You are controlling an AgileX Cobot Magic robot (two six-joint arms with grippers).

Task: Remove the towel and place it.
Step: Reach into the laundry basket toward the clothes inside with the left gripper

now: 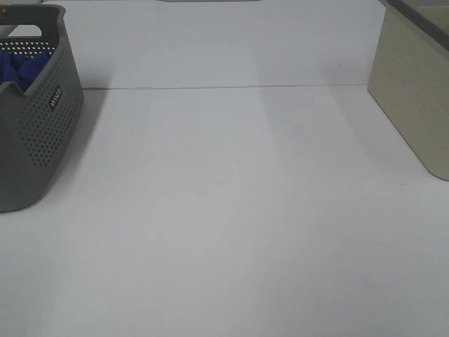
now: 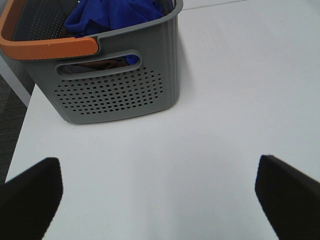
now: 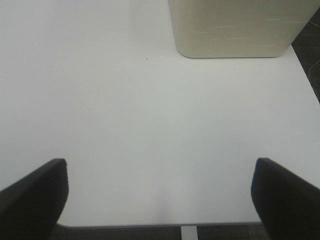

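White, smooth and matte, the worktop (image 1: 231,210) carries one grey plastic basket (image 1: 42,133) at your left edge. Its rounded walls are punched with rows of small holes, and its rim is capped by an orange handle (image 2: 47,47). One towel (image 2: 112,12), royal blue and plush, lies bunched inside that basket, its folds rising near the rim. One beige, smooth-walled bin (image 1: 414,98) with rounded corners stands at your right edge, well apart from the basket. Your left jaws stand wide apart, both dark fingers (image 2: 30,195) over bare worktop near the basket, holding nothing. Your right jaws are equally wide apart, fingers (image 3: 32,195) over the worktop near the bin, empty.
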